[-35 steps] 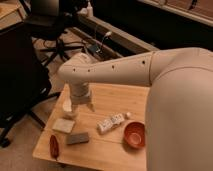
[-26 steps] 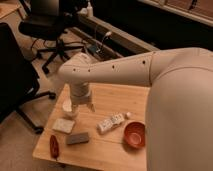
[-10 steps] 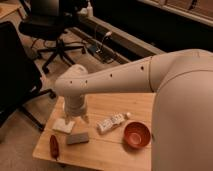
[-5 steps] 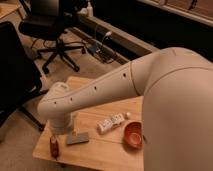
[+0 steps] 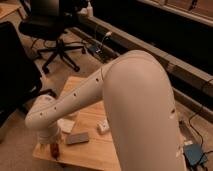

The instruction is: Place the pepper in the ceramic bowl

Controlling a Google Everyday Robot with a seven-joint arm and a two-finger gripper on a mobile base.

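Fingers [image 5: 51, 144], opening not discernible, hover at the one pepper [image 5: 54, 149] beside one grey block [image 5: 77, 138].

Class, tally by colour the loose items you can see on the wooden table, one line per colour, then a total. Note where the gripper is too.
Red: 1 (pepper)
Grey: 1 (flat block)
White: 2 (packet, pale item)
Total: 4
The gripper is at the table's front-left corner, right over the pepper. The arm hides the rest of the table.
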